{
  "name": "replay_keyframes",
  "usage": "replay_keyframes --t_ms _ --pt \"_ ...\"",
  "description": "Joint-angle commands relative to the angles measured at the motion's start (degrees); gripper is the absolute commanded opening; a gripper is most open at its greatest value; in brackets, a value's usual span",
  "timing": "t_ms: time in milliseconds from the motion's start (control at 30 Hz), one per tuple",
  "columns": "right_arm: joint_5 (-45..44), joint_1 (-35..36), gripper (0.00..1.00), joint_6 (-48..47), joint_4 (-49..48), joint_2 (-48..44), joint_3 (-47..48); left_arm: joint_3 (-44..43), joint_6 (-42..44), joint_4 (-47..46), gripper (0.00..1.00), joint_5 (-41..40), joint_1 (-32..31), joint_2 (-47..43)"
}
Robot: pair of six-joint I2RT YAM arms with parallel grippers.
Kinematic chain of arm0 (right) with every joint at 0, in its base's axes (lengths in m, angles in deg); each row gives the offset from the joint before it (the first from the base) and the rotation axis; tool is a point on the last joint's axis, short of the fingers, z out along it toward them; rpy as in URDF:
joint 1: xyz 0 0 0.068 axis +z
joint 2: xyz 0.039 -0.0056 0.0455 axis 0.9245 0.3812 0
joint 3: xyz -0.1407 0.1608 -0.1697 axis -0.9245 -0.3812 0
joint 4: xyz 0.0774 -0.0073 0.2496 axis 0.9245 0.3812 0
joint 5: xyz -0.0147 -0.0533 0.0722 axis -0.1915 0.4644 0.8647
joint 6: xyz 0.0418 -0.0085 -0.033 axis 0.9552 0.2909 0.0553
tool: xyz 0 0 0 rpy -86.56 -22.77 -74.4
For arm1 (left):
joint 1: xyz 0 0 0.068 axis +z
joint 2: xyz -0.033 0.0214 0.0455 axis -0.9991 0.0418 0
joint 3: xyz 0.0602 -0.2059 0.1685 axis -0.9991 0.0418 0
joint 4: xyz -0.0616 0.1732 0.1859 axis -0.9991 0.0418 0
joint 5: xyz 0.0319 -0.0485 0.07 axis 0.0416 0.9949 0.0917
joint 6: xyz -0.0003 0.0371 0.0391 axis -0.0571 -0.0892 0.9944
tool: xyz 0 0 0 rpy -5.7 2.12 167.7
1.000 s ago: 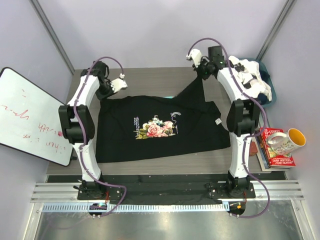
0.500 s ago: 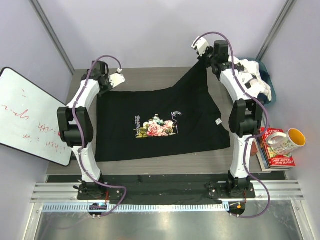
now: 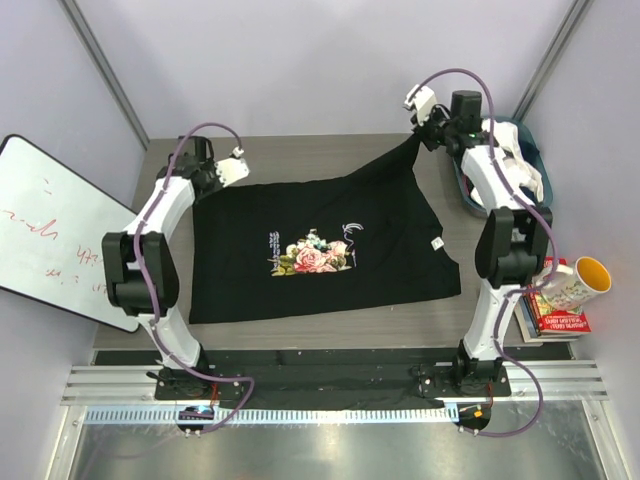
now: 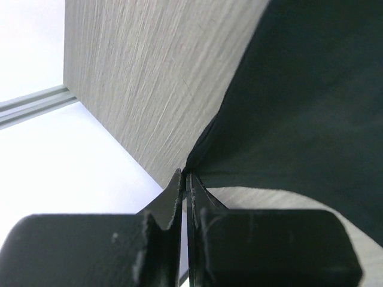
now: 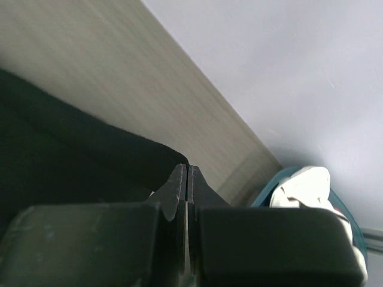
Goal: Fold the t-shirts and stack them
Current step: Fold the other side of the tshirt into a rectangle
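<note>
We note left gripper (image 4: 184, 177) and right gripper (image 5: 187, 171) pinching black t-shirt (image 3: 390, 250) corners, upper frame; thin hems may slip under uneven tension.

left claw (image 4: 184, 176) clamped | right claw (image 5: 187, 170) clamped | both arms outstretched

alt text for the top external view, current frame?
Black t-shirt with a rose print spread on a table, its far corners pinched by the left tool and right tool, the right corner drawn to a peak. Whiteboard at left, mug on books at right.
</note>
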Motion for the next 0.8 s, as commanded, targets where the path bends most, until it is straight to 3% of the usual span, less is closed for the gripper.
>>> replay_keyframes --t_ms 0,133,400,767 --pt "8.93 -1.38 0.01 -5.82 9.38 -10.77 -2.73 3.40 3.08 0.27 0.00 3.57 0.18 -6.72" --pt "14.64 -1.91 0.01 -14.34 29.02 -14.37 -2.38 7.01 5.89 3.08 0.00 5.59 0.18 -9.72" --pt "15.28 -1.91 0.01 -32.02 59.04 -14.91 -3.07 14.39 13.80 7.14 0.00 5.24 0.70 -14.20" --pt "8.25 -3.75 0.01 -43.70 65.12 -18.60 -8.09 14.84 18.20 8.10 0.00 4.89 5.10 -14.39"
